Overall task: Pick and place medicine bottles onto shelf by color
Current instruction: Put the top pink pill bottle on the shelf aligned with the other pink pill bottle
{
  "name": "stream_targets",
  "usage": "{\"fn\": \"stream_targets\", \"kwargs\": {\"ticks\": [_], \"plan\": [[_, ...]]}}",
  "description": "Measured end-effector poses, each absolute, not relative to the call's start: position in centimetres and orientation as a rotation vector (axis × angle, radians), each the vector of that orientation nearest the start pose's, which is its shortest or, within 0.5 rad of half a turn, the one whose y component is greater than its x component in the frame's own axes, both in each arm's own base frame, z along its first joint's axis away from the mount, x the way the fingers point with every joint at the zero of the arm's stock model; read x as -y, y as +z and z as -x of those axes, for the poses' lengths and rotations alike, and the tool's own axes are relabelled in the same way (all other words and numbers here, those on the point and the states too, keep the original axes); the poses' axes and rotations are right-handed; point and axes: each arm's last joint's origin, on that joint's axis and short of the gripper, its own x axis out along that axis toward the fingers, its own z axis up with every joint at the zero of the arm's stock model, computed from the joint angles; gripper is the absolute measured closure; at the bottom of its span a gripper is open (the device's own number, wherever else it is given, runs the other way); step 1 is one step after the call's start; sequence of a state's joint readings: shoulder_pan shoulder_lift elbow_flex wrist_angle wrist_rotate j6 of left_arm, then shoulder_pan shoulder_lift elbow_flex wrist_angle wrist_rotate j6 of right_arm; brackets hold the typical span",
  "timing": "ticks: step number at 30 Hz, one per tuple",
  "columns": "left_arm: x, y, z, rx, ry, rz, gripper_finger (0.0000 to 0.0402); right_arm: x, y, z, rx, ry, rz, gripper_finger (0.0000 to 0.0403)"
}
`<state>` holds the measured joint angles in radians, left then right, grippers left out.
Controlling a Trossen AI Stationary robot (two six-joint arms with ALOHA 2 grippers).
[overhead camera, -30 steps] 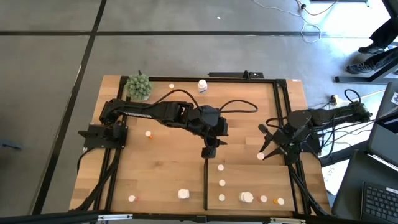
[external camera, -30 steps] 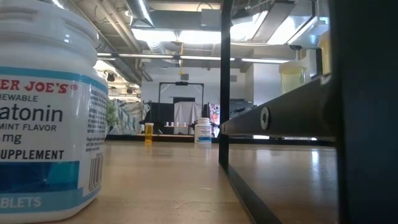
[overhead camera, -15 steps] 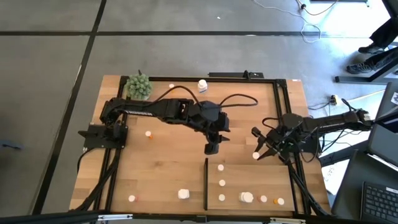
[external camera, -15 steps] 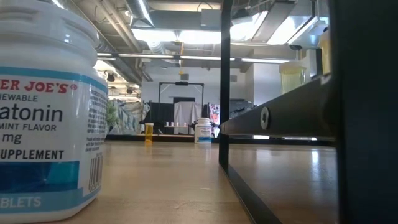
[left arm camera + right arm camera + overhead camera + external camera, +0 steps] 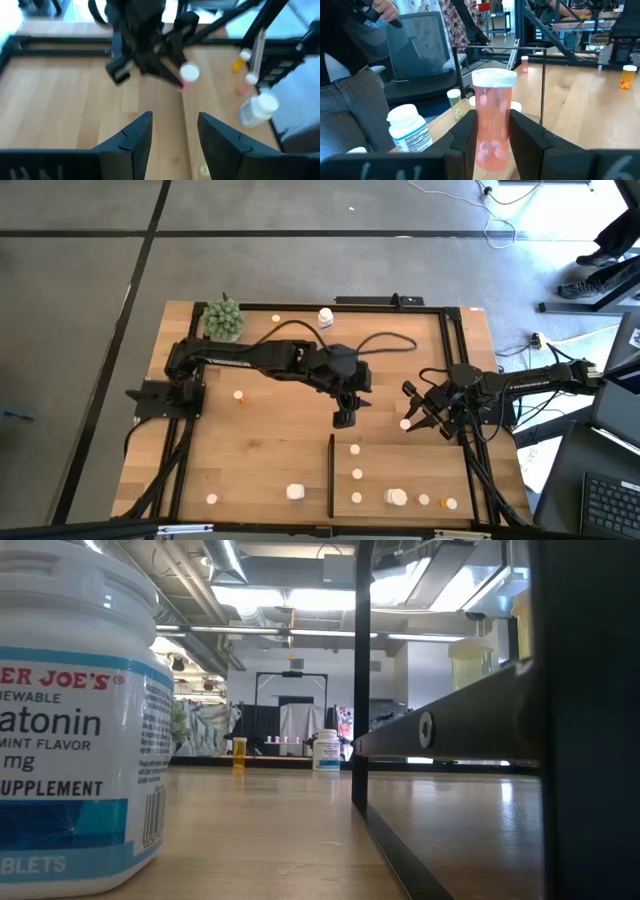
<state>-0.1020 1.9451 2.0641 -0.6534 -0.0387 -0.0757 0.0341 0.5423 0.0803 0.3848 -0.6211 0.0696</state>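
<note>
Only one label reads here: the big white bottle (image 5: 75, 720) close to the low camera shows "ER JOE'S", "EWABLE", "atonin", "MINT FLAVOR", "mg", "SUPPLEMENT" and "BLETS", each cut off at the picture's edge. Print on the other bottles is too small to read.

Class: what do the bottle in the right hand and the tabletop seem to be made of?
Bottle: likely translucent orange-pink plastic, since pills show through it; ribbed white cap, probably plastic. Tabletop: light wood, seemingly jointed planks with visible grain, and a smooth, slightly glossy finish.
</note>
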Motion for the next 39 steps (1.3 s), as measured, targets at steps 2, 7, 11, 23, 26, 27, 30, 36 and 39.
{"fn": "stream_targets", "kwargs": {"ticks": [2,7,11,23,26,27,30,36,39], "plan": [[4.3,38.3,-43.4,-0.566,-0.044,0.035,0.0250,-2.1,17.6,-13.0,-0.103,0.649,-0.091,0.0300],[4.3,37.6,-44.1,-0.574,-0.044,0.036,0.0250,-2.1,17.5,-13.1,-0.108,0.649,-0.074,0.0300],[4.4,37.1,-44.7,-0.565,-0.043,0.036,0.0250,-2.1,17.3,-13.1,-0.119,0.649,-0.072,0.0300],[4.6,35.7,-46.9,-0.483,-0.093,-0.003,0.0250,-2.1,16.8,-13.4,-0.162,0.646,-0.087,0.0300],[4.4,35.2,-47.9,-0.431,-0.123,0.006,0.0250,-2.1,16.8,-13.4,-0.163,0.645,-0.088,0.0300],[4.2,34.9,-48.0,-0.441,-0.129,0.008,0.0250,-2.1,16.8,-13.4,-0.163,0.646,-0.090,0.0300],[3.7,34.8,-48.6,-0.395,-0.146,0.014,0.0250,-2.1,16.8,-13.4,-0.162,0.646,-0.091,0.0300],[3.7,32.8,-49.7,-0.423,-0.169,-0.013,0.0250,-2.1,16.8,-13.4,-0.165,0.646,-0.092,0.0300],[4.2,32.4,-49.9,-0.429,-0.181,-0.026,0.0250,-2.1,16.8,-13.4,-0.165,0.632,-0.091,0.0300]]}}
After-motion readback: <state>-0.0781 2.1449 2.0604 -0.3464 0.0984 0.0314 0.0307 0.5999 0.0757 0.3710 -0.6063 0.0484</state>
